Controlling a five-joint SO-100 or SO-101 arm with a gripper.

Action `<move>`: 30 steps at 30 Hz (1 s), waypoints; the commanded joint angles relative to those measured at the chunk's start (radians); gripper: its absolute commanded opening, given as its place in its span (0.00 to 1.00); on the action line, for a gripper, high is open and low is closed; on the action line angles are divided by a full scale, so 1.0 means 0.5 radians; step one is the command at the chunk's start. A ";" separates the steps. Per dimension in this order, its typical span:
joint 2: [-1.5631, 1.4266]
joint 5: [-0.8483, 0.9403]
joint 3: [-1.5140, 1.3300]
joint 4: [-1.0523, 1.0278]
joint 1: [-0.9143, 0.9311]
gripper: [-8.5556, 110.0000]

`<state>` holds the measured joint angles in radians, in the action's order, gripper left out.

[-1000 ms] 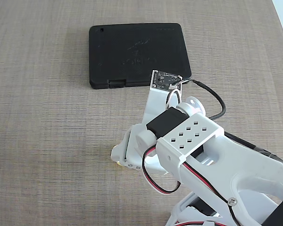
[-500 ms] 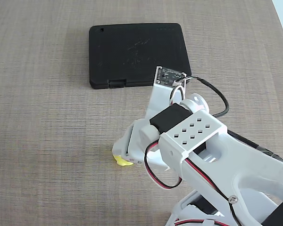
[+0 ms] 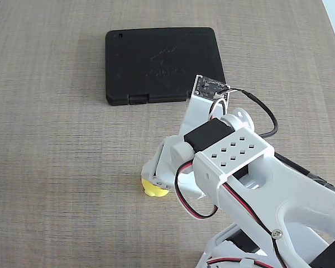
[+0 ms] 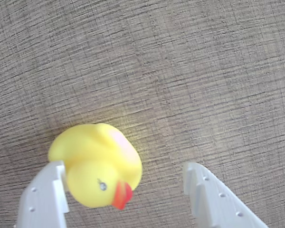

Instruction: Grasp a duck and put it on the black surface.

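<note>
I'm at the grasping step, my pincer (image 4: 123, 194) spread wide and holding nothing, the duck (image 4: 96, 165) on the table against my left finger in the wrist view, so next I close, then carry it to the black surface (image 3: 156, 64)

Woven grey-brown surface (image 3: 56, 167) bearing two objects: a flat black case (image 3: 156, 64) with rounded corners near the far edge, and a small yellow duck (image 4: 97, 164) nearer the camera, well apart from the case.
</note>
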<state>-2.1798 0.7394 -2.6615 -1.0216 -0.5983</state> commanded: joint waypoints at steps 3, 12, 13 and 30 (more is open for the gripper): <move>-0.040 -0.006 0.061 0.000 0.015 0.14; -0.040 -0.006 0.052 0.000 0.031 0.07; -0.040 -0.006 0.052 0.000 0.031 0.07; -0.509 -0.015 0.166 -0.199 0.046 0.07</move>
<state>-2.3439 0.7394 -2.6461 -1.0891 -0.5844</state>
